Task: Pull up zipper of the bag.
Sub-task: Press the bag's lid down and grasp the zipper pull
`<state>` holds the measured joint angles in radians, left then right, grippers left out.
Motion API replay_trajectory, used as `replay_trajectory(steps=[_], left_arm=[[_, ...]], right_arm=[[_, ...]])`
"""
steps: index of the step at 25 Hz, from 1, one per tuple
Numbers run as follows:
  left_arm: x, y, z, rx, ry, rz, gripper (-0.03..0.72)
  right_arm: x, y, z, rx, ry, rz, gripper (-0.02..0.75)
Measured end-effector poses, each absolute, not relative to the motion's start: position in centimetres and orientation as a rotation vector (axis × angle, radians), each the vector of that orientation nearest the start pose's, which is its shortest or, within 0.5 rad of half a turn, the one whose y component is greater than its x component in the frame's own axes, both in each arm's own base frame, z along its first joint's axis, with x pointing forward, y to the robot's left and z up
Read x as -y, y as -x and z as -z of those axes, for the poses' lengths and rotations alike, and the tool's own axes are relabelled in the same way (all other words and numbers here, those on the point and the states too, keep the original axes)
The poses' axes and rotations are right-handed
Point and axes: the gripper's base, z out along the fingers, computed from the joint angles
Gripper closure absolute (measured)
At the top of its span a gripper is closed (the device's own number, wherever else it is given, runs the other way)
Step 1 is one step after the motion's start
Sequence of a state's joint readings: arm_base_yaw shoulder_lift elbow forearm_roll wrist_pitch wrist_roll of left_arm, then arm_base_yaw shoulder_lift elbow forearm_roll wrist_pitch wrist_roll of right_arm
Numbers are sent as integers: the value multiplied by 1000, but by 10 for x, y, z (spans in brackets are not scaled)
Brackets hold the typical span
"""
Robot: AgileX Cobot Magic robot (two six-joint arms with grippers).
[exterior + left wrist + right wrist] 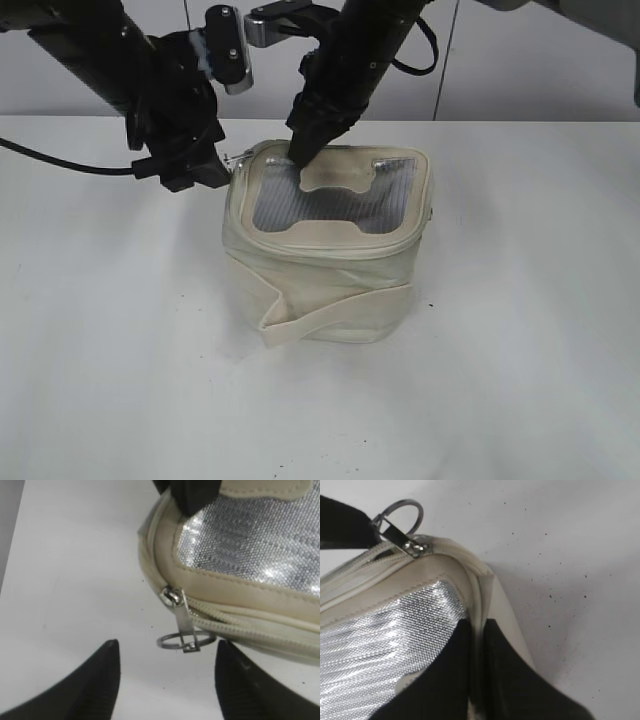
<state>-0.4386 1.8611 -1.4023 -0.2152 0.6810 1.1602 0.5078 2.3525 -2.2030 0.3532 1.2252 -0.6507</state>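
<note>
On the white table [110,350] the cream bag [330,270] stands upright, contents hidden. The right gripper [477,672] is pinched on its top rim. The left gripper [167,680] gapes wide, empty, just beside the zipper [240,625] and its ring pull [184,639].

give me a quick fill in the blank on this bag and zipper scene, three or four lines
1. The left gripper stands ____ with the silver ring pull lying between its fingers, untouched.
2. The right gripper is shut on the bag's top ____.
3. The bag stands on a ____ table.
4. The bag's cream top carries a silvery panel shaped like the letter ____.

Missing words: open; rim; white; H
</note>
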Motion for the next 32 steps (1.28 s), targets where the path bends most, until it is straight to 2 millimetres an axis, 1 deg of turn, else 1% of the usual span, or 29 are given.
replay_trajectory(steps=[2,4,7,8,9,13,15,18,21,30,32], left_arm=[[183,-363,-229,-1931,-1746,-30,288],[185,-364,-227,-1943,-1729,-6,404],[187,-363,-228,-1954,-1704,27,603],[187,-363,-228,-1958,-1703,35,654],[187,-362,-227,-1963,-1704,41,683],[184,-361,-228,-1996,-1694,69,691],[179,-360,-230,-2044,-1660,96,691],[168,-360,-232,-2124,-1609,134,691],[161,-360,-235,-2165,-1561,174,691],[162,-358,-237,-2194,-1519,250,691],[162,-358,-237,-2194,-1515,254,673]], right_arm=[[-271,-426,-220,-2399,1444,-465,699],[-270,-426,-220,-2402,1441,-465,699],[-270,-427,-220,-2404,1437,-465,699],[-270,-427,-220,-2404,1437,-465,699],[-269,-427,-220,-2404,1438,-462,699],[-267,-428,-220,-2415,1422,-459,699],[-265,-429,-220,-2431,1397,-463,699],[-261,-432,-221,-2444,1366,-479,699],[-259,-433,-221,-2452,1347,-490,699],[-260,-433,-222,-2449,1338,-524,699],[-260,-433,-222,-2449,1338,-525,699]])
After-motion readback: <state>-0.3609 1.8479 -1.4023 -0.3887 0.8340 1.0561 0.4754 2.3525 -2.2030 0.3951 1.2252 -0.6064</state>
